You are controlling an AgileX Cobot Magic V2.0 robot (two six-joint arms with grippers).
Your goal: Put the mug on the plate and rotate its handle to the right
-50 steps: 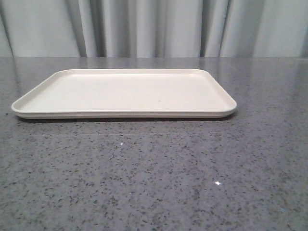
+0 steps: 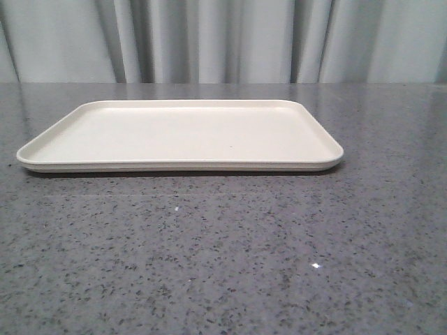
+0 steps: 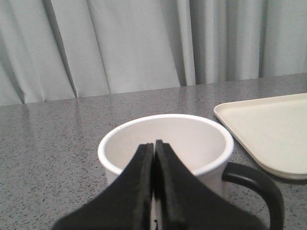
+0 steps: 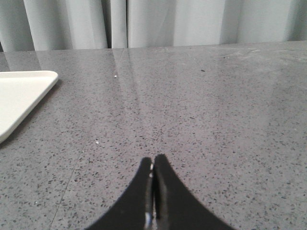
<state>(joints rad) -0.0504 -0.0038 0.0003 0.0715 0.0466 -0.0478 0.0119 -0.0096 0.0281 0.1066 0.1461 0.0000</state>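
L gripper [image 3: 154,146] closed, empty, above mug [image 3: 165,143] rim; R gripper [image 4: 153,163] closed, empty; plate [image 2: 42,155] bare.

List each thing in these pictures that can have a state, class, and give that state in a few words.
mug: upright on the table, empty, off the plate, not gripped.
handle: on the mug's plate-facing side.
plate: flat on the table, nothing on it.
left gripper: jaws shut, in front of the mug's rim.
right gripper: jaws shut, holding nothing, over bare table.
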